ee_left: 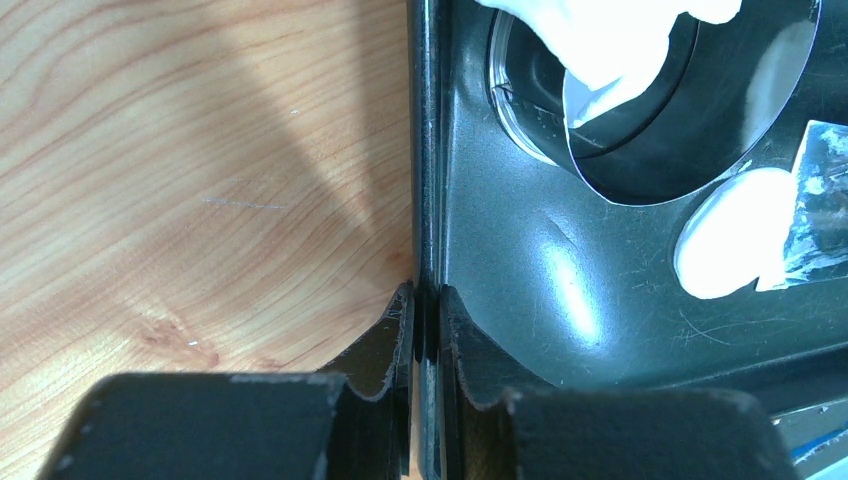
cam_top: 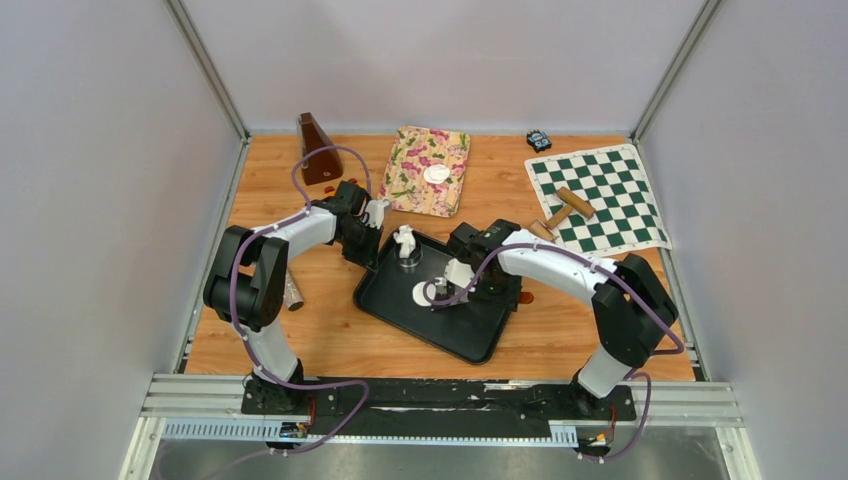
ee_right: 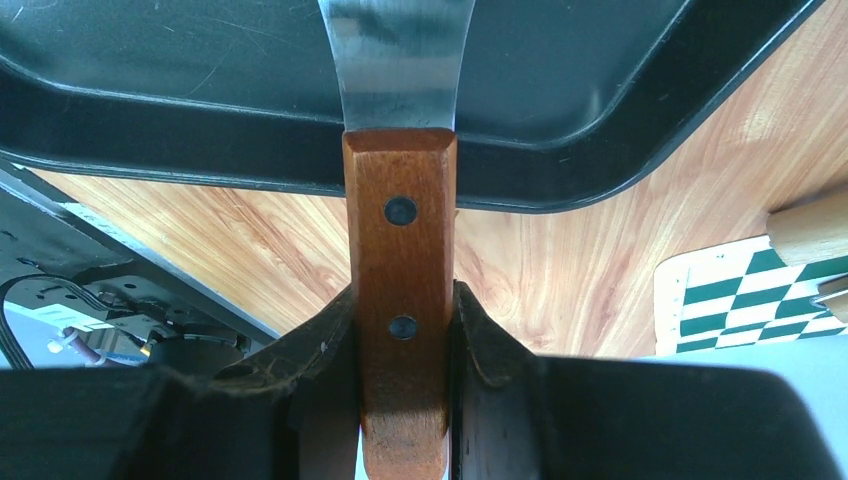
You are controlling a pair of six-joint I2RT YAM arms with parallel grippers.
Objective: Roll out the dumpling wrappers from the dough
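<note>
A black tray [cam_top: 470,335] lies mid-table. On it a flat round white wrapper [cam_top: 424,293] lies beside a metal ring cutter [cam_top: 407,263] with an irregular white dough lump [cam_top: 404,240] on top. A second wrapper [cam_top: 436,174] rests on the floral cloth [cam_top: 415,190]. My left gripper [cam_top: 372,240] is shut on the tray's rim [ee_left: 427,250]. The left wrist view also shows the cutter [ee_left: 650,150], the lump [ee_left: 610,50] and the wrapper [ee_left: 728,235]. My right gripper [cam_top: 468,288] is shut on a spatula's wooden handle [ee_right: 400,290]. Its metal blade [ee_right: 397,60] reaches over the tray to the wrapper's edge [ee_left: 825,190].
A green chessboard mat [cam_top: 600,195] at the right holds wooden rolling pins [cam_top: 575,203]. A brown metronome [cam_top: 318,148] stands at the back left and a small black object [cam_top: 539,140] at the back right. Grey walls close in the table's sides.
</note>
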